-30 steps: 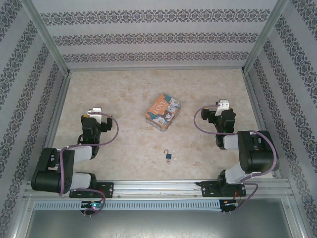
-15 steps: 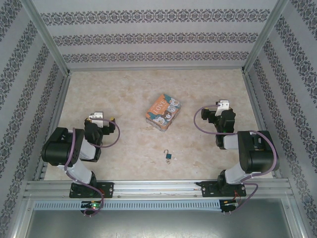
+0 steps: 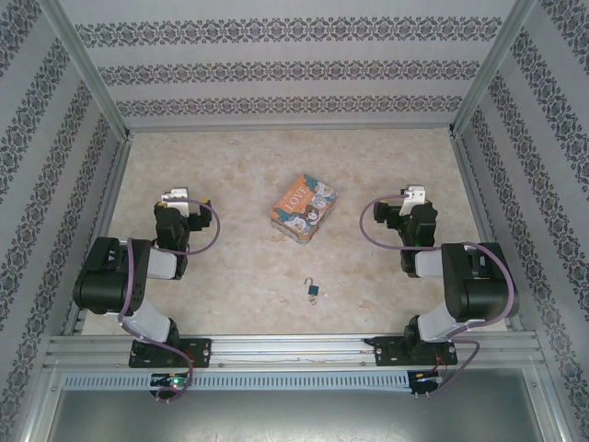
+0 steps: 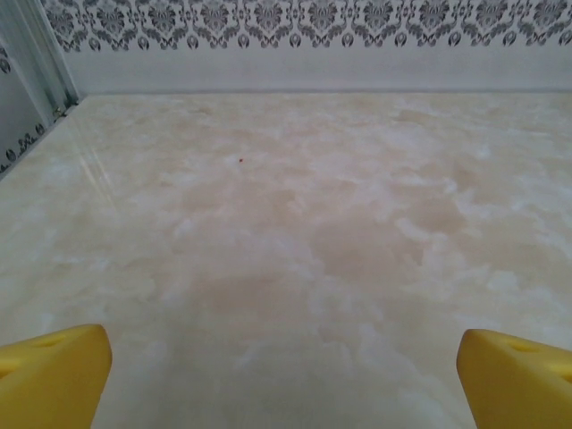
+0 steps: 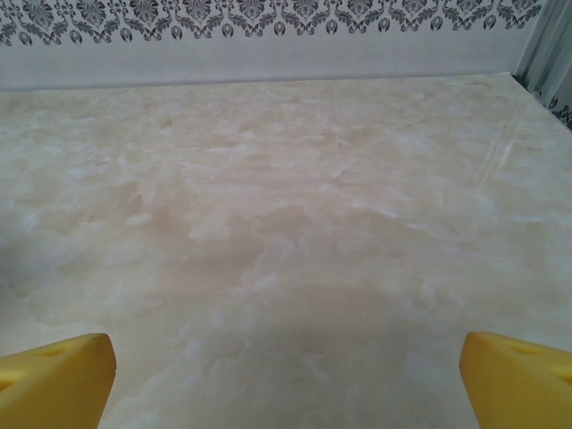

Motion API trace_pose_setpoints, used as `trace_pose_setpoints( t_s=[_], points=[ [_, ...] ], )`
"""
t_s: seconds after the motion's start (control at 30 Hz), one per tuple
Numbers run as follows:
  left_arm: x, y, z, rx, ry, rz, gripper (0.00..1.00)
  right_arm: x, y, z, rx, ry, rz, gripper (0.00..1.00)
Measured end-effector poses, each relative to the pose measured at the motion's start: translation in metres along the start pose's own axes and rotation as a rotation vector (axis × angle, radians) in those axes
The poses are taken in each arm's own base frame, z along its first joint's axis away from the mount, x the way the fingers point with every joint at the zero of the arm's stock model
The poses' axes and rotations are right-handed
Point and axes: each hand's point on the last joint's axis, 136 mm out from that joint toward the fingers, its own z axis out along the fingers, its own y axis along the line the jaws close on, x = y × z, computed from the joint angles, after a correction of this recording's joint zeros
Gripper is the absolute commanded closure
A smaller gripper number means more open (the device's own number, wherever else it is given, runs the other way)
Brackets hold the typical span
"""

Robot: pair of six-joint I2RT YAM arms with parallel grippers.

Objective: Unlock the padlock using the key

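Left arm [image 3: 124, 285]: folded at lower left of the top view, elbow drawn back, left gripper [image 3: 173, 198] pointing up-frame. Right arm [image 3: 465, 285]: folded at lower right, right gripper [image 3: 414, 195] pointing up-frame. Wrist views: yellow fingers [image 4: 49, 375] [image 5: 54, 380] at the bottom corners, jaws spread wide.

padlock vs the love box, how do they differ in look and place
The padlock is far smaller than the box. The padlock is dark blue-teal with a thin silvery shackle, while the box is orange with a cartoon print. The padlock lies nearer the arm bases, and the box lies farther out, toward the middle. Both rest on the table, apart from each other.
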Motion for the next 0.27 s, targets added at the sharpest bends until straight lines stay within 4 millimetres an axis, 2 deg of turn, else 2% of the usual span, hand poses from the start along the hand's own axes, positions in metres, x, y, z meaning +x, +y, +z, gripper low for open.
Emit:
trace_pose_setpoints(
  t_s=[0.27],
  points=[
    [0.0055,-0.0013,-0.0001,0.008,0.022,0.003,0.01,0.0026,0.0012,0.0002,0.002,0.011,-0.005,0.02]
  ],
)
